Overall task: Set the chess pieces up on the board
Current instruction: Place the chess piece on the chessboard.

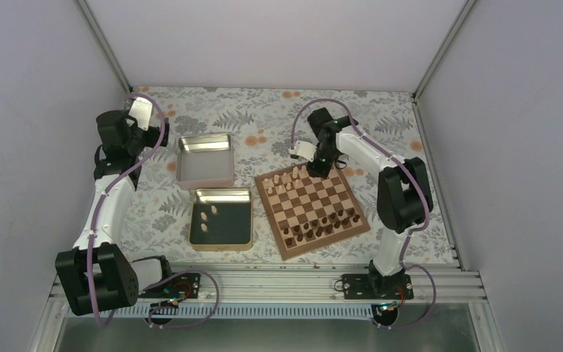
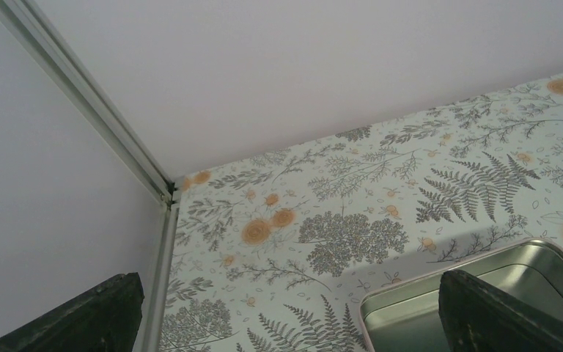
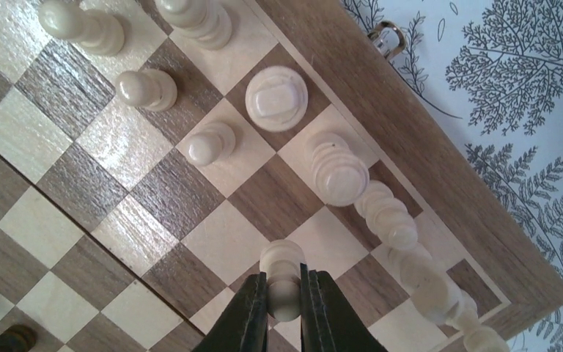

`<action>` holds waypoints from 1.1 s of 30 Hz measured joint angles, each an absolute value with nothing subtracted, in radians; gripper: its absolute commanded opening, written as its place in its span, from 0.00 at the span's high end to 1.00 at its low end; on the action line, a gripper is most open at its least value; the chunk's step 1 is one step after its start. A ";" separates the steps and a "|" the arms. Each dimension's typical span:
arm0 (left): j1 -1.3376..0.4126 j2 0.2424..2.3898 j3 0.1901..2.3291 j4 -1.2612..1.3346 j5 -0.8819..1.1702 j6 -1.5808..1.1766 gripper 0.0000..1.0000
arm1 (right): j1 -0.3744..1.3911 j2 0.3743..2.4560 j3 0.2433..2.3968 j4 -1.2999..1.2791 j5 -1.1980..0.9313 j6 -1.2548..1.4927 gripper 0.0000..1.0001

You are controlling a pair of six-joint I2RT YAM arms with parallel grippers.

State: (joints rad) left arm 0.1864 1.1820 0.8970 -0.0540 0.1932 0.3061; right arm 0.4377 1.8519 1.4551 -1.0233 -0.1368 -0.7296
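The chessboard [image 1: 321, 217] lies right of centre, with pale pieces [image 1: 282, 180] along its far edge and dark pieces along its near edge. My right gripper [image 1: 318, 166] is over the board's far right part. In the right wrist view the gripper [image 3: 284, 293] is shut on a pale pawn [image 3: 282, 268], held head up over the board [image 3: 66, 183]. Other pale pieces [image 3: 335, 173] stand in the back rows. Three pale pieces [image 1: 208, 217] lie in the near tin [image 1: 240, 239]. My left gripper [image 1: 128, 136] is at the far left; it [image 2: 286, 315] is open and empty.
An empty tin [image 1: 223, 178] sits behind the near tin; its corner shows in the left wrist view [image 2: 410, 304]. Enclosure walls and metal frame posts [image 2: 102, 110] surround the patterned tabletop. A brass clasp [image 3: 386, 38] sticks out of the board's edge.
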 measured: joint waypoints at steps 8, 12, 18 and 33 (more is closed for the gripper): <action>0.186 1.182 0.897 -0.054 0.193 0.306 0.00 | 0.438 1.882 1.485 -1.020 -0.155 -0.733 0.92; 0.186 1.182 0.897 -0.054 0.193 0.306 0.00 | 0.438 1.890 1.496 -1.026 -0.174 -0.736 0.91; 0.186 1.182 0.897 -0.054 0.194 0.306 0.00 | 0.445 1.909 1.502 -1.037 -0.191 -0.743 0.91; 0.186 1.182 0.897 -0.054 0.194 0.306 0.00 | 0.445 1.920 1.505 -1.054 -0.199 -0.752 0.90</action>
State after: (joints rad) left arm 0.1864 1.1820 0.8970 -0.0540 0.1944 0.3061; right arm 0.4446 1.9202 1.5047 -1.0538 -0.1989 -0.7517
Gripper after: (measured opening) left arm 0.999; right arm 0.099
